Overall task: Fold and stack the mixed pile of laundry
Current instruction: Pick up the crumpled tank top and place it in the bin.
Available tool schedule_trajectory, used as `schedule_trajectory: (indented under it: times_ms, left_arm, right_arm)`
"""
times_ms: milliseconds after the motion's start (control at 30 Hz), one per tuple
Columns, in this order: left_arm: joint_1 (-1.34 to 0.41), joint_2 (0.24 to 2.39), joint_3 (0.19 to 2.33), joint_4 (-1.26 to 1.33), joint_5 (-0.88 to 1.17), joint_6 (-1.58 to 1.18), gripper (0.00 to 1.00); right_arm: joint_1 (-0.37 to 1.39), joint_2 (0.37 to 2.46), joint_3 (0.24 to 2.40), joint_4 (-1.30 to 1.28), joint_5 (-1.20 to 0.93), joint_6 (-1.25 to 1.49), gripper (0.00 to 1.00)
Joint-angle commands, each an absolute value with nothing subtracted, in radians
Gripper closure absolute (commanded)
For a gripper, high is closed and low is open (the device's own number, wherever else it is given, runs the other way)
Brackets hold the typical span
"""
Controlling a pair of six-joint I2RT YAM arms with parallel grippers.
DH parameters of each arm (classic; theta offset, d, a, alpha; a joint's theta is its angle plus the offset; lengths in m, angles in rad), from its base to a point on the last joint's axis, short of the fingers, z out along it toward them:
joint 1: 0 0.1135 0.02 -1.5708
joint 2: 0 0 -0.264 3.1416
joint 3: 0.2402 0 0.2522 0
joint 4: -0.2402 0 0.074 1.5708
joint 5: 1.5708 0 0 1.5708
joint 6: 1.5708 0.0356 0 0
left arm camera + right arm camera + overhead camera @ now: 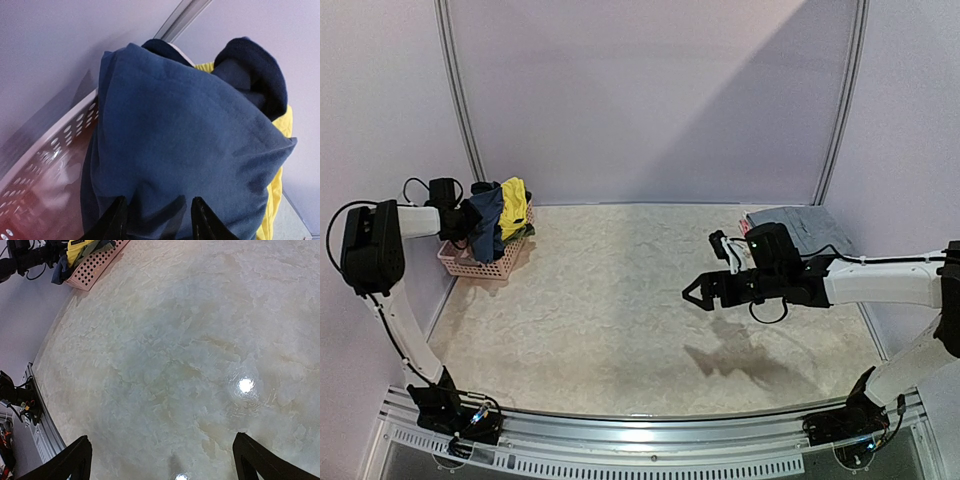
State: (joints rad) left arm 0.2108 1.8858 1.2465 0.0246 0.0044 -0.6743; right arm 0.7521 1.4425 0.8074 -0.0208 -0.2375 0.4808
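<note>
Left claw (159,215) is at the pink lattice basket (485,265), far left of the table (620,320). Its fingers sit partly apart with a fold of the blue top (190,135) between them. Can't tell from the wrist view whether the pads actually bite the cloth or just straddle it.

Right claw (698,293) is wide open and holds nothing. It hangs over bare tabletop right of centre, well apart from the basket.

Laundry pile: mostly heaped in the basket.
- blue top on top, draped over the rim
- dark navy piece (255,70) behind it
- yellow garment (513,195) beside and under those two
- folded grey garment (790,225) flat at the far right edge of the table, looks like the stack's start

Step, my read: picking the next item, the blue top, out of the basket. Early in the task, since most of the pile is unfolded.

Next move needs:
- a firm pinch on one layer of the top, not a bunch
- a lift high enough to clear the rim without dragging the yellow or navy piece along
- a carry to the open middle of the table, where the right claw can take a second corner for spreading

Risk: the light basket tips or slides if the cloth snags on it.
</note>
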Motion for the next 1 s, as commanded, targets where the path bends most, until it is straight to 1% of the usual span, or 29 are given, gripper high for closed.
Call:
schedule_trajectory:
  times_ms: [0,67,233,333,367,400,433,467,667,833,967]
  left_arm:
    - [0.214,1.913,1.279,0.02,0.003,-0.683,0.56]
    - [0.214,1.928,1.296,0.004,-0.03,-0.683,0.58]
    - [0.211,1.953,1.321,-0.034,-0.035,-0.686,0.63]
    - [0.208,1.96,1.33,-0.04,-0.04,-0.686,0.69]
    - [0.207,1.965,1.331,-0.039,-0.038,-0.686,0.74]
    - [0.206,1.968,1.334,-0.038,-0.034,-0.686,0.84]
    - [0.206,1.97,1.336,-0.038,-0.031,-0.686,0.97]
    - [0.206,1.969,1.334,-0.037,-0.031,-0.69,1.0]
    - [0.191,1.871,1.287,-0.033,-0.055,-0.683,1.0]
    - [0.166,1.703,1.258,-0.077,-0.099,-0.661,1.0]
    - [0.15,1.582,1.28,-0.133,-0.127,-0.633,1.0]
  right_arm:
    - [0.76,1.441,0.799,-0.016,-0.215,0.472,0.01]
    - [0.76,1.443,0.799,-0.016,-0.217,0.473,0.01]
    - [0.761,1.449,0.798,-0.012,-0.218,0.475,0.01]
    - [0.76,1.45,0.798,-0.012,-0.216,0.477,0.01]
    - [0.759,1.45,0.798,-0.012,-0.215,0.476,0.01]
    - [0.76,1.45,0.798,-0.012,-0.214,0.476,0.01]
    - [0.76,1.45,0.798,-0.012,-0.213,0.476,0.01]
    - [0.761,1.45,0.798,-0.012,-0.213,0.476,0.01]
    - [0.76,1.438,0.798,-0.028,-0.209,0.476,0.01]
    - [0.759,1.418,0.81,-0.048,-0.202,0.472,0.01]
    - [0.759,1.403,0.815,-0.059,-0.199,0.466,0.01]
